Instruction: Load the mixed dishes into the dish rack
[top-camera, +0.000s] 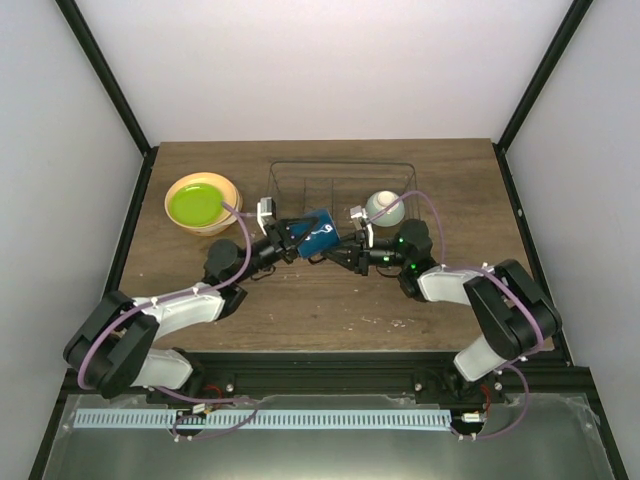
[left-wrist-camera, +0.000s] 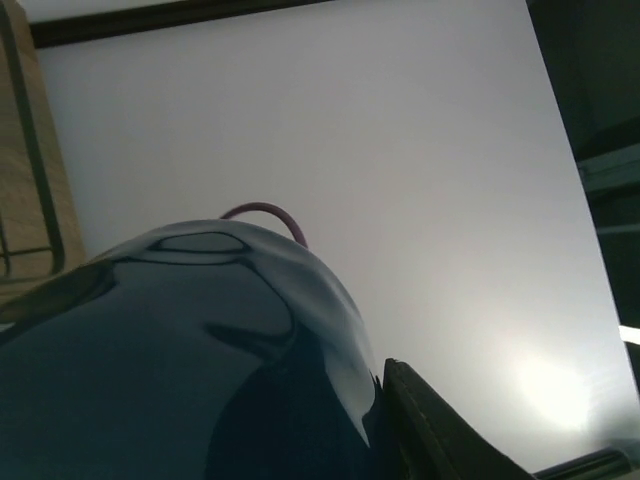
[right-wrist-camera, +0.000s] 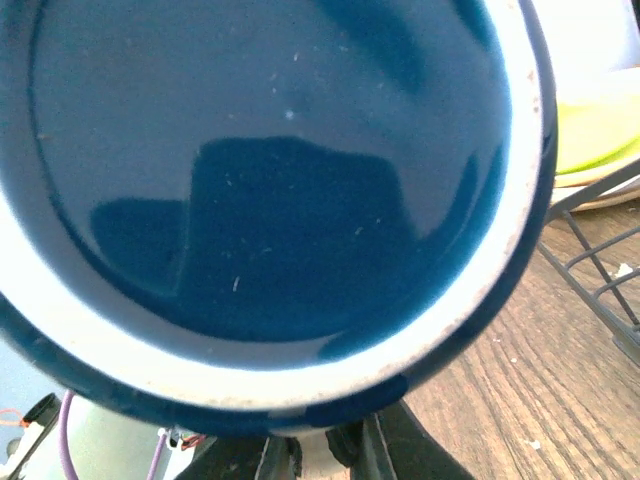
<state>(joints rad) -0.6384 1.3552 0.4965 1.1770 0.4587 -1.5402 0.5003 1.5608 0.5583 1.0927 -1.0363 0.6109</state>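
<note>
Your left arm reaches fwd from its base at the near-left corner. The elbow is low over the brown wood-grain worktop (top-camera: 330, 310) and the forearm angles in toward ctr. The left hand (top-camera: 291, 238) is clamped on the small dark blue mug (top-camera: 320, 232). In the left wrist cam the glossy blue wall fills the lower left and presses against one black finger (left-wrist-camera: 430, 430); the other finger is hidden behind it.

The mug is btwn the two hands, tipped on its side, base turned toward your right arm.

The right hand (top-camera: 343, 252) sits just beside the mug's lower right. The right wrist cam looks straight at the mug's base, pale foot ring and dark blue underside filling the view, w/ only dark finger parts at the bottom edge. You can't tell whether that hand is gripping or released. The right arm comes from the near-right base, elbow out to the right, forearm pointing left toward ctr.

Containers, L to R:
- The lime-green round plate (top-camera: 197, 203) lies on the peach-orange plate (top-camera: 232, 188) at the far left of the worktop, near the rack's left end but apart from it.
- The dark thin-wire rectangular dish rack (top-camera: 300, 180) stands at back ctr, just behind the mug.
- The pale mint bowl (top-camera: 382, 205) sits within the rack's outline at its right end, toward the front. Upright or upturned, can't tell.
</note>
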